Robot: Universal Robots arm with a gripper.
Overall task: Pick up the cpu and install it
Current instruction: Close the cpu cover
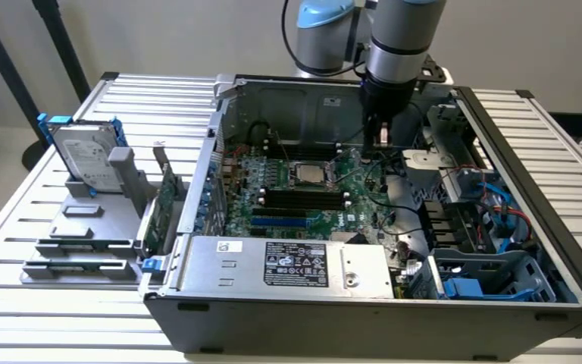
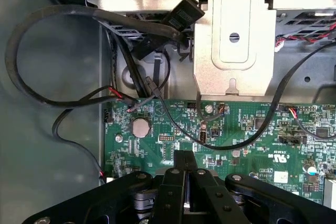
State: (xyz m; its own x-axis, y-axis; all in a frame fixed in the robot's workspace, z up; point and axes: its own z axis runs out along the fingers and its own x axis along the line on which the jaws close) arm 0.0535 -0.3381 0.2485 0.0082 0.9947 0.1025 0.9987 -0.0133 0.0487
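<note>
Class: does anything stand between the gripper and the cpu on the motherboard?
Nothing visible does. The gripper hangs inside the open case over the motherboard, to the exterior view's right of the cpu. Between them lie only low board parts.

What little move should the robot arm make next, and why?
Probably a short slide toward the exterior view's left. The gripper hangs over the green board, and the silver chip lies to that side of it, not underneath.
</note>
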